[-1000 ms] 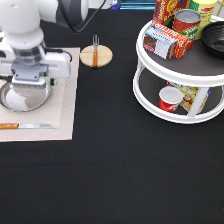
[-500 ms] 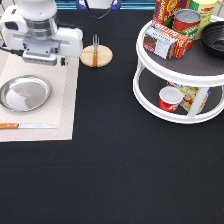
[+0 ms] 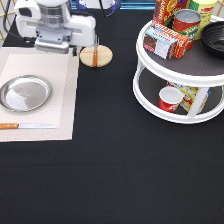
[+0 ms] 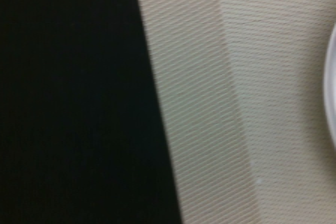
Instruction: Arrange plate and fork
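exterior view: claw (image 3: 56,49) sits at 11 o'clock above the placemat's (image 3: 65,95) far edge; whether it is open or holding anything cannot be told. plate (image 3: 25,92) lies on the placemat at 9 o'clock. fork (image 3: 95,52) rests on the wooden disc (image 3: 102,57) just beside the claw. risk: the claw body could knock the fork off the disc.

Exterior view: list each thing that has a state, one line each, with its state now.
plate: flat on the placemat, nothing on it.
fork: resting on the wooden disc, off the placemat.
knife: flat on the placemat, below the plate.
red cup: upright on the rack's lower shelf.
gripper: above the placemat's top edge, holding nothing visible.
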Tool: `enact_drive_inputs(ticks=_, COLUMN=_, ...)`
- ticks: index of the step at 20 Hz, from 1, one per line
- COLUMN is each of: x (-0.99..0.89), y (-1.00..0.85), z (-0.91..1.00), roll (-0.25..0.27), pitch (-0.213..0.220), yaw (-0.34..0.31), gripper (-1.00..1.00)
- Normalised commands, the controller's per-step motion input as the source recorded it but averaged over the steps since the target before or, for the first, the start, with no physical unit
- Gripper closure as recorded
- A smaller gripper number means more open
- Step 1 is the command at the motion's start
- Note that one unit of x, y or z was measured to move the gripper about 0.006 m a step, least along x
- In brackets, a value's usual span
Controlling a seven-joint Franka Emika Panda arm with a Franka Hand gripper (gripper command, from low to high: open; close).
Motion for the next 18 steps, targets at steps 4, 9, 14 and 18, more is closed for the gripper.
enact_drive_inputs(ticks=4, x=-0.70, y=0.63, z=0.00, roll=-0.040, pitch=-0.192, yaw=0.031, gripper=-1.00)
enact_drive_inputs(ticks=9, x=-0.79, y=0.58, z=-0.20, roll=-0.021, pitch=-0.194, yaw=0.015, gripper=-1.00)
enact_drive_inputs(ticks=14, x=-0.93, y=0.44, z=-0.45, roll=-0.001, pitch=-0.176, yaw=0.002, gripper=-1.00)
enact_drive_inputs(ticks=18, x=-0.99, y=0.31, z=-0.58, roll=0.000, pitch=-0.161, yaw=0.000, gripper=-1.00)
